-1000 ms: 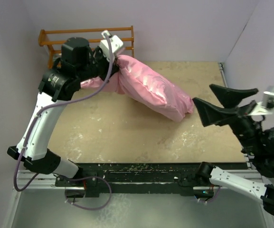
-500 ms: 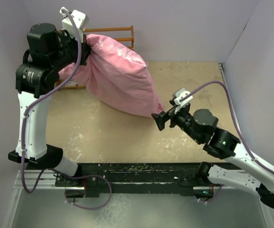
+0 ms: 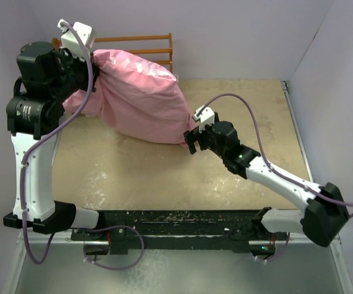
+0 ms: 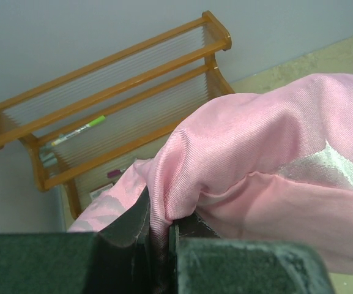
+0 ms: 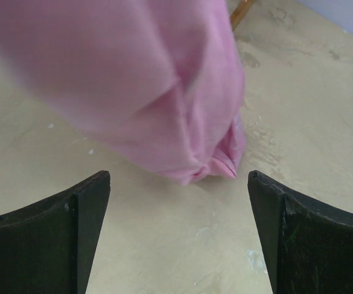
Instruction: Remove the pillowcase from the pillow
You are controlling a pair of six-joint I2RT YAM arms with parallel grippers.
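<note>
Pale lilac walls enclose one beige worktop (image 3: 164, 177).

**Top view.** One pink pillowcase (image 3: 142, 98) hangs slanting from the upper left toward frame centre. It bulges as though the pillow fills it, though no cream fabric shows. The left claw (image 3: 92, 66), raised at upper left, is clamped on a bunched end of the cover, presumably so that the weight inside sags toward the low corner. The right claw (image 3: 191, 139), spread wide, sits at that low corner, probably placed to seize it. One wooden rack (image 3: 145, 44) stands against the back wall. Count: two claws, one cover, one rack.

**Left wrist view.** At bottom centre, two dark fingers (image 4: 130, 233) are pressed almost together with one fold of pillowcase (image 4: 256, 159) pinched between them. The rest of the cover billows to the right. The rack (image 4: 115, 104) fills the upper left and carries one green marker (image 4: 81, 130).

**Right wrist view.** Two fingers (image 5: 78, 226) stand far apart at lower left and lower right and hold nothing. The pink corner (image 5: 216, 165) hangs above the worktop (image 5: 323, 110), just ahead of the gap. The upper part of the cover is blurred.
</note>
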